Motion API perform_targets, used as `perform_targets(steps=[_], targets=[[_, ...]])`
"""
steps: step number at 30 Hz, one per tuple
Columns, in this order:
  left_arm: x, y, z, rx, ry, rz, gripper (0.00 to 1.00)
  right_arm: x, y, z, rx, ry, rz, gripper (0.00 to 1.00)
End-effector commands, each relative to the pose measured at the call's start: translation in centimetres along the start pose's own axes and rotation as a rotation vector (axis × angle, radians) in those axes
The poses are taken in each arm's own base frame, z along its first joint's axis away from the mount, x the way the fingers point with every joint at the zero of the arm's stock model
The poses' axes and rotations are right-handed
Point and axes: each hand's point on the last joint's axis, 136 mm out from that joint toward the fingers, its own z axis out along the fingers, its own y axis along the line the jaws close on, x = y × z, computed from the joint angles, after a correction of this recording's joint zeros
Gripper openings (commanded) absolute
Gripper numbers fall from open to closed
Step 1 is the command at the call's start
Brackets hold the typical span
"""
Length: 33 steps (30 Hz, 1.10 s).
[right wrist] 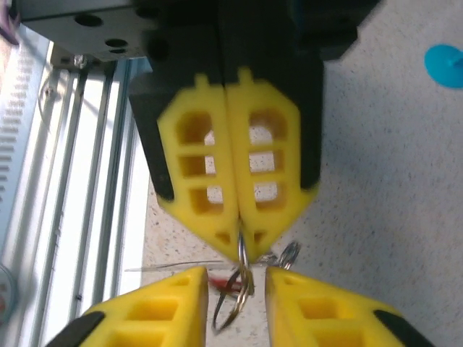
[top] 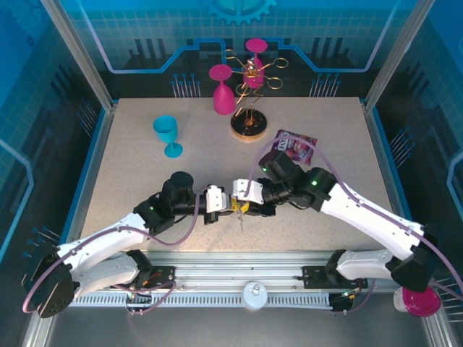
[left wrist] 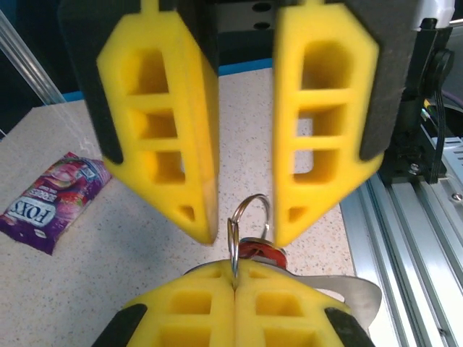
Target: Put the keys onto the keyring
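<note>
Pinches keyring (left wrist: 249,215) in pressed-together left gripper above near table (top: 137,181) centre, spreads right gripper around it, shows red keys (left wrist: 259,251) just behind, reads FOX'S on purple packet (left wrist: 51,199) far right.

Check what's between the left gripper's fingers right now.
Left wrist view: a silver ring stands in the gap of the open right gripper, with the red key tag at its base. The left gripper is shut on the ring's lower edge.

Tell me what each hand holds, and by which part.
The left hand pinches a silver ring by its rim; the right hand is open around it, holding nothing.
</note>
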Motion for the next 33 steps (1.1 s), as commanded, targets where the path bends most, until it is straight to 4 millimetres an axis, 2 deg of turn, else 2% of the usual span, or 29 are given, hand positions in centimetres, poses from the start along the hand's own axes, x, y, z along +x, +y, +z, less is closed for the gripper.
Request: perform_targets(steps=[1,7,8,14,21,27,29,31,32,33], targets=[[-2.4,0.4,-0.6,-0.031,-0.099,0.047,0.0,-1.8,-0.6,-2.4,0.034,-0.217,0.076,0.37],[-3.1,-0.5,-0.6,0.018,-0.153,0.036,0.0,-1.9,-0.4,-3.1,0.053,-0.356,0.089,0.45],[-3.1,-0.6,-0.6,0.024,-0.155,0.035,0.0,-1.2,-0.1,-2.5,0.038,-0.35,0.098,0.45],[-3.1,-0.7,-0.5,0.037,-0.159,0.022,0.0,-1.7,-0.1,-1.7,-0.002,-0.384,0.111,0.45],[-3.1,-0.9,-0.5,0.048,-0.16,0.018,0.0,-2.0,-0.3,-1.5,-0.01,-0.405,0.112,0.26],[-3.1,-0.9,-0.5,0.051,-0.159,0.013,0.0,-2.1,-0.2,-1.8,-0.021,-0.404,0.106,0.0],[-3.0,-0.7,-0.4,0.043,-0.151,0.007,0.01,-2.0,-0.1,-1.8,-0.03,-0.389,0.104,0.0],[-2.8,-0.4,-0.3,0.031,-0.136,0.0,0.16,-1.0,0.2,-1.3,-0.037,-0.331,0.105,0.0],[-2.8,-0.3,-0.3,0.025,-0.127,0.001,0.19,-1.5,0.0,-1.8,-0.024,-0.31,0.084,0.0],[-2.7,-0.2,-0.3,0.019,-0.118,0.004,0.21,-1.1,0.1,-1.7,-0.027,-0.273,0.078,0.0]])
